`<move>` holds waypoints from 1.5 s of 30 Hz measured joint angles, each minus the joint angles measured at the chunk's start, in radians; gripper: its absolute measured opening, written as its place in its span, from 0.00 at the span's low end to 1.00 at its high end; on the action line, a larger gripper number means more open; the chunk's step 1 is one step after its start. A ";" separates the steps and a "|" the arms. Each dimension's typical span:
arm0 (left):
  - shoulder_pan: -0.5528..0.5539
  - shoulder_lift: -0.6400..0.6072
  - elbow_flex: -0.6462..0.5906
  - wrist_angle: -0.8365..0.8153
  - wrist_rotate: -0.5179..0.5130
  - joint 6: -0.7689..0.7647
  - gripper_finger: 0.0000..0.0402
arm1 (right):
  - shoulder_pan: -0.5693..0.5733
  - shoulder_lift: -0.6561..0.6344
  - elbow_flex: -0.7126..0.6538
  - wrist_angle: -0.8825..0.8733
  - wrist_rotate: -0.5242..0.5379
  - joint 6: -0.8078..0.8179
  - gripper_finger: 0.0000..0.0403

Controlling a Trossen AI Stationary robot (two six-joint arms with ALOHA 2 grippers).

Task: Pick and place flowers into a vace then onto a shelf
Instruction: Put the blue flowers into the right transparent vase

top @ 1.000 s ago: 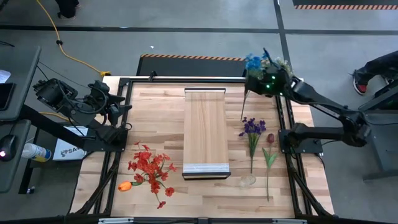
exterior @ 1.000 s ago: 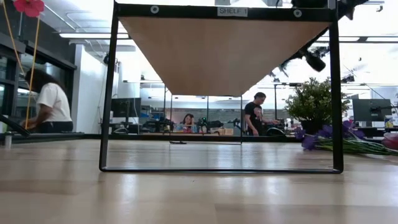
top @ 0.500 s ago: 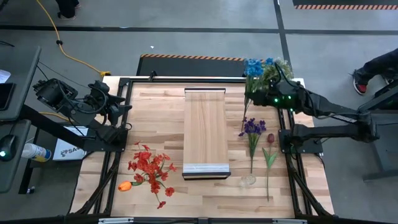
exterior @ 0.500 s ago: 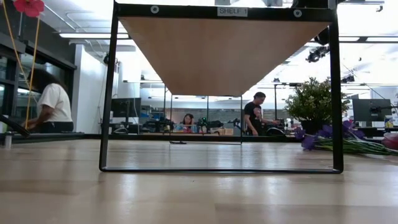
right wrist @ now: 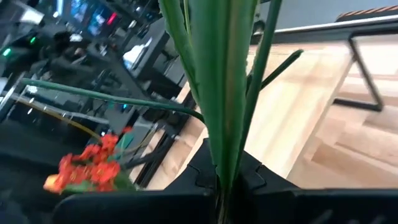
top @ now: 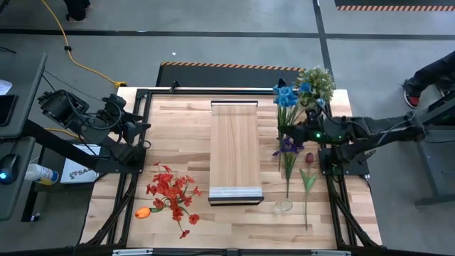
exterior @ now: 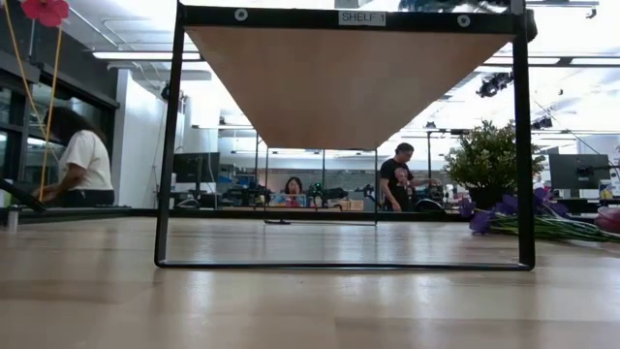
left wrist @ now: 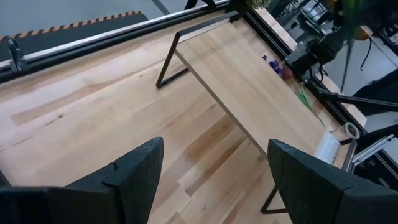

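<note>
Shelf (top: 237,151) stands mid-table on the slatted tabletop (top: 178,135), running front to back, raised on a frame. Left of it, near the front edge, a spread of flowers (top: 173,193) lies flat, with one single flower (top: 143,212) just to their left. Right of the shelf, two more stems lie on the tabletop side by side: one (top: 288,149) nearer the shelf, another (top: 308,171) just right of it; a small vase (top: 284,206) sits at their front end. Right gripper (top: 297,132) is above those stems beside the shelf's right edge, clamped on a flower bunch (top: 288,96) whose heads point toward the table's back. Left gripper (left wrist: 211,180), fingers apart, sits at the left table edge.
</note>
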 joint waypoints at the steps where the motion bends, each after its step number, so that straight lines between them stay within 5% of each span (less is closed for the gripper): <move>1: 0.000 0.000 0.000 0.000 0.000 -0.002 0.80 | 0.028 0.000 0.000 0.000 0.017 0.000 0.01; 29: 0.000 0.036 0.000 0.000 0.031 -0.055 0.80 | 0.771 0.084 0.000 0.192 0.497 -0.318 0.01; 45: 0.000 0.040 0.000 0.000 0.078 -0.058 0.80 | 0.947 0.309 0.000 0.311 0.862 -0.473 0.01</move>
